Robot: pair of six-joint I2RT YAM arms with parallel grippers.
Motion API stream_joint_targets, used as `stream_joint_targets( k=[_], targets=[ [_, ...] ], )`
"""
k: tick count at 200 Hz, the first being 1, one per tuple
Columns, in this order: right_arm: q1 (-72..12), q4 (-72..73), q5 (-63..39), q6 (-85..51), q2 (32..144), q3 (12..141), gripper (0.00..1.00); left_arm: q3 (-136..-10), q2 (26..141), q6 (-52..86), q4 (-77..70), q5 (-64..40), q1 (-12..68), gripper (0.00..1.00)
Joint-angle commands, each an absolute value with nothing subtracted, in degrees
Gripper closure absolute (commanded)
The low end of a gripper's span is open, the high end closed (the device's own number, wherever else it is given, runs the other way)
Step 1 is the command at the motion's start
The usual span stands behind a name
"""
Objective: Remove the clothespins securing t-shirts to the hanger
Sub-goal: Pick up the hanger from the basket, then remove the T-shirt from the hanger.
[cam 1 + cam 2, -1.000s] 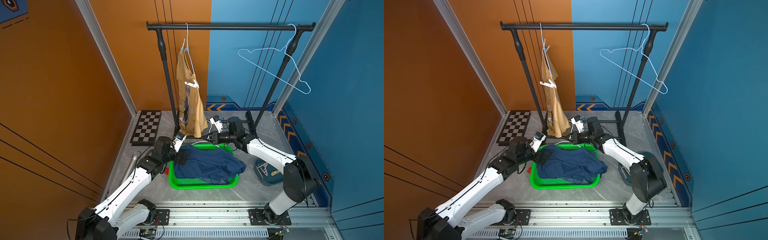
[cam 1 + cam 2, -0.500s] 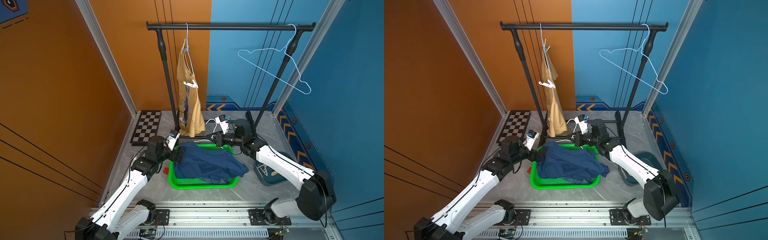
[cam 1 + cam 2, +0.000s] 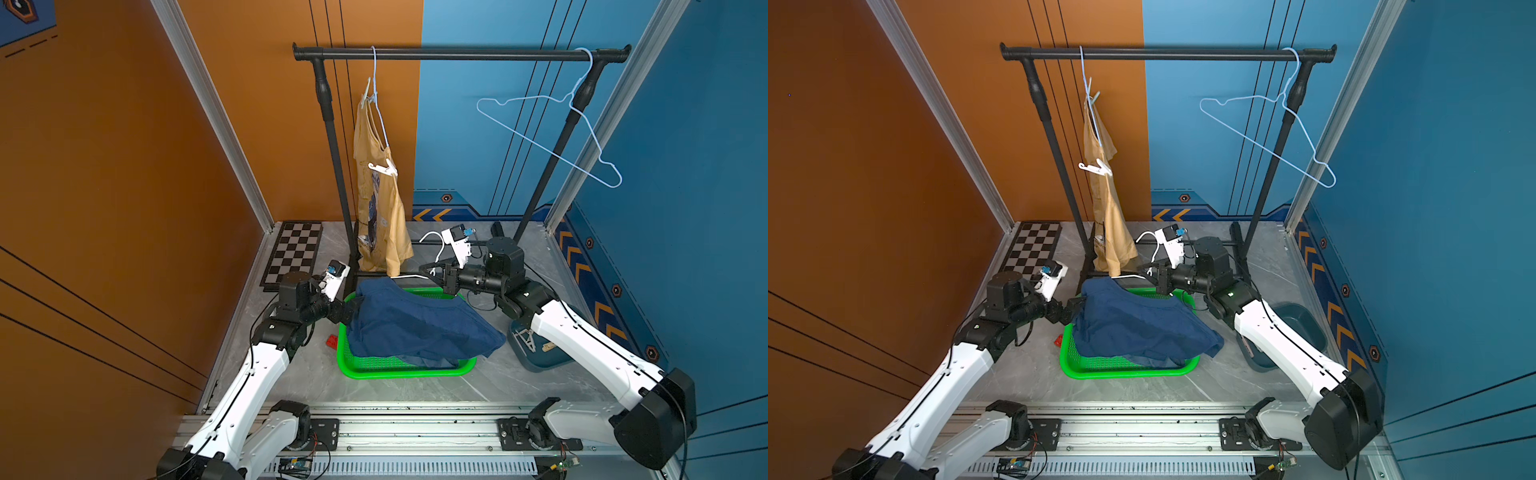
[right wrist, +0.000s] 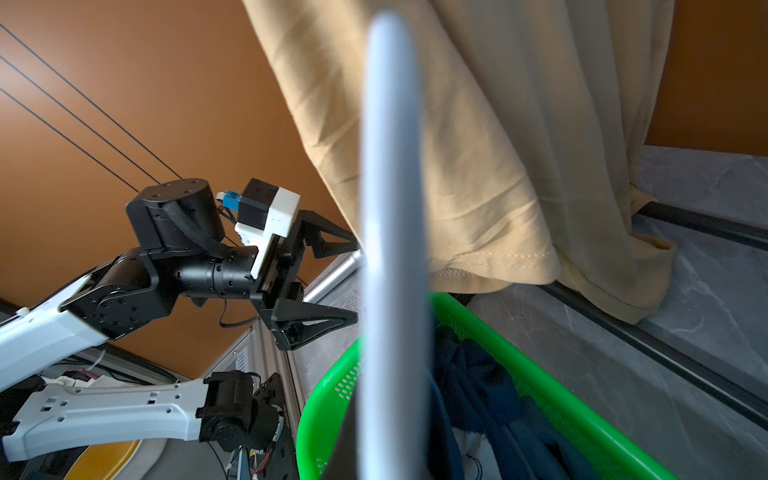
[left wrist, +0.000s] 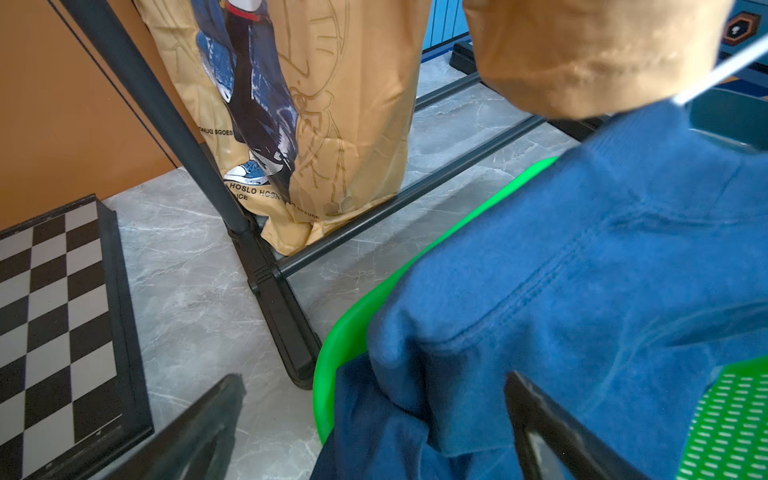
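A: While right gripper (image 3: 428,270) pinches the thin white wire hanger (image 4: 392,208), slate-blue cotton t-shirt (image 3: 415,324) drapes over green plastic mesh basket (image 3: 399,370). Left gripper (image 4: 353,281) spread wide, basket's ten o'clock.

B: Step?

A: Probably unloading blue shirt; no pegs visible there. Next: reach up to the white plastic clothespin (image 3: 383,168) clipping mustard printed t-shirt (image 3: 380,216), twelve o'clock. Hem print (image 5: 249,189) reads "HOSLO".

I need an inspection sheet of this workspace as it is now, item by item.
Surface: grey marbled floor, no spills seen.
Job's things: mustard t-shirt hangs from the black rack, white clothespin and pale green clothespin clipped on; navy t-shirt drapes over green basket.
Clutter: chessboard, small red piece, dark basin.
Grippers: left pincer open beside navy t-shirt; right pincer shut on pale hanger.
Cables: black cable loops near right wrist.
Surroundings: orange wall, blue wall; empty hanger on rack.
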State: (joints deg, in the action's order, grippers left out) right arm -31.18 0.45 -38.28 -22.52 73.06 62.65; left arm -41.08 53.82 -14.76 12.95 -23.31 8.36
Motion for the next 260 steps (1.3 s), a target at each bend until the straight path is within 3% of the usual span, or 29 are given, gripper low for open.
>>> stream_joint_targets(
  k=[1,92,127,141,160,186,260],
  targets=[
    [-31.46,1.33,-41.80,-20.52,70.89,62.62,1.00,-38.36,53.14,-19.15,8.84,-33.03,5.63,0.00],
    [-31.64,3.09,-47.57,-20.02,70.28,65.35,1.00,-37.77,57.82,-22.68,3.60,-42.85,4.06,0.13],
    [-31.62,4.09,-47.81,-19.81,69.35,65.50,1.00,-38.36,58.80,-22.46,2.82,-45.04,3.73,0.37],
    [-31.64,4.09,-47.72,-19.40,69.10,65.39,1.00,-38.33,58.47,-22.24,2.90,-44.52,3.70,0.52],
    [-31.59,3.67,-47.81,-18.43,68.91,65.32,1.00,-38.53,57.68,-22.16,3.79,-43.26,3.61,0.82],
    [-31.47,3.09,-48.22,-16.67,68.35,65.06,1.00,-38.68,56.56,-21.53,5.23,-41.64,3.01,1.00],
    [-29.40,1.33,-48.69,-12.84,64.98,64.14,1.00,-39.16,56.04,-11.28,3.69,-35.93,-0.44,1.00]
  ],
)
